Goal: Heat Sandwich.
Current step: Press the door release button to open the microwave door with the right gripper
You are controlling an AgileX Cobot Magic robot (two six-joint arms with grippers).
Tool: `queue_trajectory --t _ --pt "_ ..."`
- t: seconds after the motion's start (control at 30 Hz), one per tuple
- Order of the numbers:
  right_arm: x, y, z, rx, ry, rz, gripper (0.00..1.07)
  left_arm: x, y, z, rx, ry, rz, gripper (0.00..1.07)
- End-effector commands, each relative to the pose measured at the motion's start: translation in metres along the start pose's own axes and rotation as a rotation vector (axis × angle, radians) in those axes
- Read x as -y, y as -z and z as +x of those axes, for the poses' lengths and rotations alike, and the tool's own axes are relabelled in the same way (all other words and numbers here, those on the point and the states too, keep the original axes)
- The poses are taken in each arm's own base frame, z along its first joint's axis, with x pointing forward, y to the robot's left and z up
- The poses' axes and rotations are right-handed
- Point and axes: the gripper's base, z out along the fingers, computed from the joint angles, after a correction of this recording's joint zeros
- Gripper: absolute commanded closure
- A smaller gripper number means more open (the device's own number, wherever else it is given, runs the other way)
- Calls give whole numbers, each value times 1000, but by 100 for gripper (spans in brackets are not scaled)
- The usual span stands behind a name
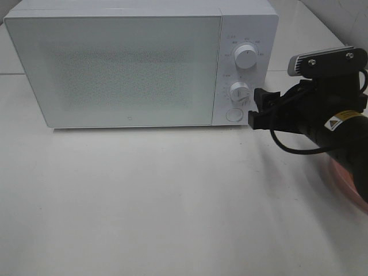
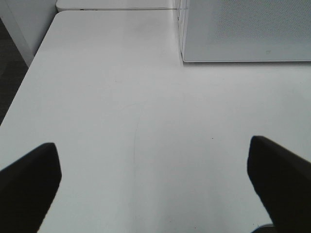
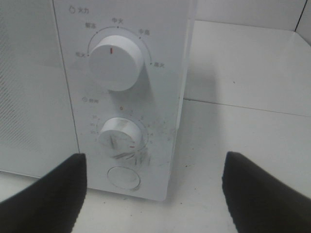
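Observation:
The white microwave point(image 1: 115, 69) stands at the back of the table with its door shut. My right gripper point(image 1: 255, 108) hovers open just in front of the control panel, level with the lower knob point(image 3: 119, 137) and the round button point(image 3: 124, 178). Nothing sits between its fingers point(image 3: 48, 194). The upper knob point(image 3: 115, 60) is above them. My left gripper point(image 2: 155, 182) is open and empty over bare white table, with the microwave's left front corner point(image 2: 184, 53) ahead of it. The sandwich is out of view.
A pink plate point(image 1: 351, 178) shows partly under the right arm at the right edge. The white table point(image 1: 144, 201) stretches in front of the microwave. Its left edge point(image 2: 19, 92) drops to a dark floor.

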Motion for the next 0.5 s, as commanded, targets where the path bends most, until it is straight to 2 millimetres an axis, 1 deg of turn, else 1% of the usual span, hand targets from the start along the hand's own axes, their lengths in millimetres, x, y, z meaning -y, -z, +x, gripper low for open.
queue_trajectory --t 0.03,0.07,0.17,0.2,0.27,0.5 --pt "-11 1 5 8 -14 14 32 0 4 1 36 0 -4 7" --pt "-17 2 9 -1 -16 13 32 0 4 1 36 0 -4 7" --pt "-23 3 13 -7 -19 13 32 0 4 1 36 0 -4 7" --pt "-29 4 18 -26 -24 17 32 0 4 1 36 0 -4 7" --pt "-34 6 22 -46 -33 23 32 0 4 1 36 0 -4 7" --pt "-45 10 32 -88 -39 40 32 0 3 1 30 0 -4 7"
